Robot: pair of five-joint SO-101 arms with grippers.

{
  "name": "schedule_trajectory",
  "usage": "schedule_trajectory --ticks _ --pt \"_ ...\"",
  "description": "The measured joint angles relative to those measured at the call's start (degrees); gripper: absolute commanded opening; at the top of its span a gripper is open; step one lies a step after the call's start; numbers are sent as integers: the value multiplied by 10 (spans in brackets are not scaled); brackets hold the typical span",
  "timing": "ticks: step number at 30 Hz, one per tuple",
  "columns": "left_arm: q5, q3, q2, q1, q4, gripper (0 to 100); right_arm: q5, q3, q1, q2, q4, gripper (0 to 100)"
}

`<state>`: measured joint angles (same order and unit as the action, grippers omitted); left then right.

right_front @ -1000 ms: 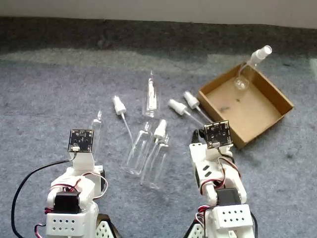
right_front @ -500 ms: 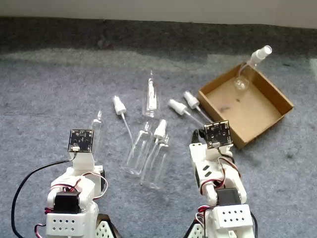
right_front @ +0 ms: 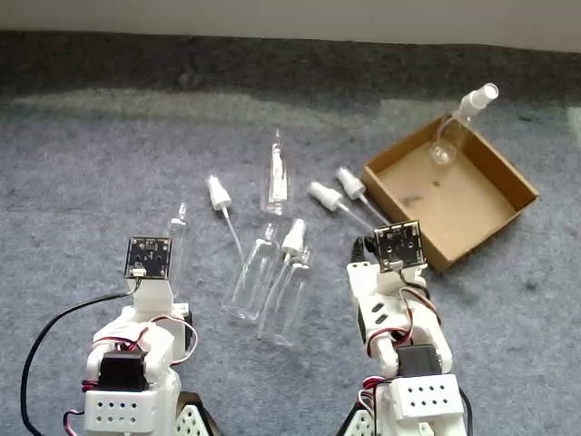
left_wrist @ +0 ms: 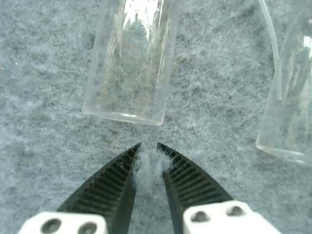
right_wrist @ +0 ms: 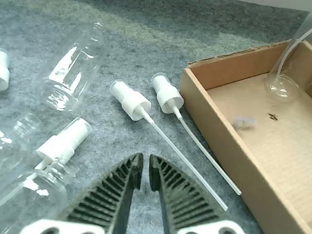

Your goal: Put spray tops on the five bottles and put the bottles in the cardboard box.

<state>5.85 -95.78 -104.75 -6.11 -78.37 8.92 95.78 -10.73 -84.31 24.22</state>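
Left hand (left_wrist: pixel 147 147): narrowly parted, empty, low over the grey fuzzy counter (left_wrist: pixel 44 122), tips just short of the flat base of a clear plastic bottle (left_wrist: pixel 129 63) lying on its side.
Right hand (right_wrist: pixel 145 160): all but closed, empty, near a loose white long-tubed spray top (right_wrist: pixel 130 100) and a second one (right_wrist: pixel 167 95) beside the brown cardboard box (right_wrist: pixel 273 151).
Box contents: one capped clear bottle (right_front: pixel 458 123) leaning in the far corner.
Between the arms: three more clear bottles (right_front: pixel 252 268) lying down.

Light: soft, diffuse, even. Pale band across the far part of grey carpet (right_front: pixel 109 154), dark strip beyond it. Near inner wall of cardboard box (right_front: pixel 451 195) sits in shade. White glare streaks on clear bottle (left_wrist: pixel 129 58).
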Motion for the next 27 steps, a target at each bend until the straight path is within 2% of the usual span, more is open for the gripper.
schedule_trajectory --ticks 16,27 --pt "0 0 0 0 0 5 0 0 1 0 2 13" --pt "0 0 0 0 0 5 1 -37 10 0 160 14"
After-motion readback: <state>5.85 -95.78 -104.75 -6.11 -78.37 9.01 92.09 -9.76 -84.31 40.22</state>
